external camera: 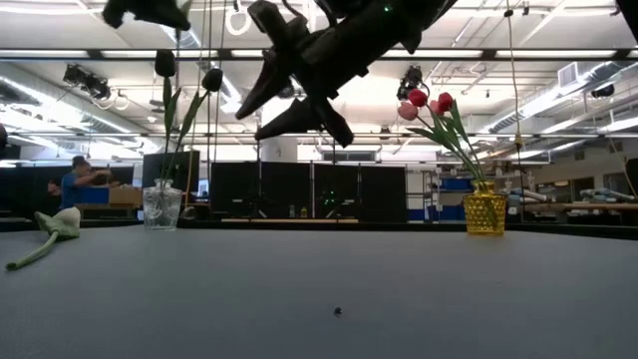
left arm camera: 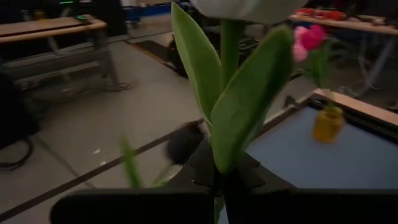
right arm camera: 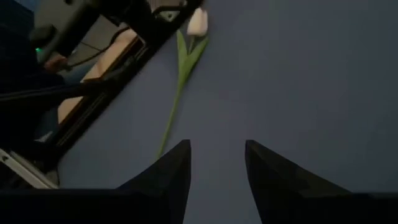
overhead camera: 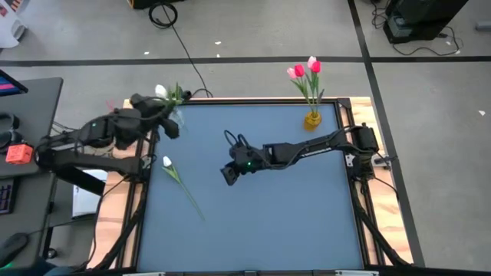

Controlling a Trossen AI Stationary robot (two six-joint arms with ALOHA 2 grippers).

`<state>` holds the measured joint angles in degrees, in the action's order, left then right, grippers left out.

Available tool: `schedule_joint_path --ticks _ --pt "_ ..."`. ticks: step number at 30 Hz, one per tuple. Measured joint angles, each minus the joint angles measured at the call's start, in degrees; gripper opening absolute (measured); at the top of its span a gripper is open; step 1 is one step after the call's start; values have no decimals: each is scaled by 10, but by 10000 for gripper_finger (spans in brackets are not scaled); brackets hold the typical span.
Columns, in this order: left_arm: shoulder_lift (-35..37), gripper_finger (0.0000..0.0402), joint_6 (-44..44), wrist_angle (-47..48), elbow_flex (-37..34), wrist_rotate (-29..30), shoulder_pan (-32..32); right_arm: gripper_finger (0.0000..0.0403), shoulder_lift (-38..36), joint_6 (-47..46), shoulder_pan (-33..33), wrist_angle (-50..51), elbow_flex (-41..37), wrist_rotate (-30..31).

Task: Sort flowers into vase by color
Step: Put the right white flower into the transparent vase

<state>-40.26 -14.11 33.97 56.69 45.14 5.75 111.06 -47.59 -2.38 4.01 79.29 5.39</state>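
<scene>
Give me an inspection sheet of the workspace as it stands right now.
Surface: blue table top, bare in the middle.
Job's things: yellow vase at the far right corner holds red and pink tulips; clear vase at the far left corner; one white tulip lies flat near the left edge.
Clutter: nothing seen.
Grippers: left gripper shut on a white tulip's stem above the clear vase; right gripper open, empty, above the table's middle.
Cables: black cable on the floor beyond the table.
Surroundings: a person far back in the room.
</scene>
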Motion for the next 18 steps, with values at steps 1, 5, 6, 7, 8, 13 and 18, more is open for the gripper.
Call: schedule_joint_path --ticks 1,5,6,7,8,13,18 --pt "11 13 0 10 0 0 9 159 -5 5 5 6 0 -7" --pt "42 12 -10 53 0 -2 34 159 -13 22 25 55 0 -38" --pt "44 12 -15 64 0 -2 40 159 -13 31 30 66 0 -46" --pt "46 12 -21 76 1 -2 44 159 -13 40 35 72 0 -54" --pt "48 12 -28 89 1 -1 49 159 -13 48 39 80 0 -59" --pt "46 12 -47 122 0 1 72 159 -13 76 56 99 0 -75" --pt "46 12 -27 115 0 17 110 159 -13 89 77 98 0 -93"
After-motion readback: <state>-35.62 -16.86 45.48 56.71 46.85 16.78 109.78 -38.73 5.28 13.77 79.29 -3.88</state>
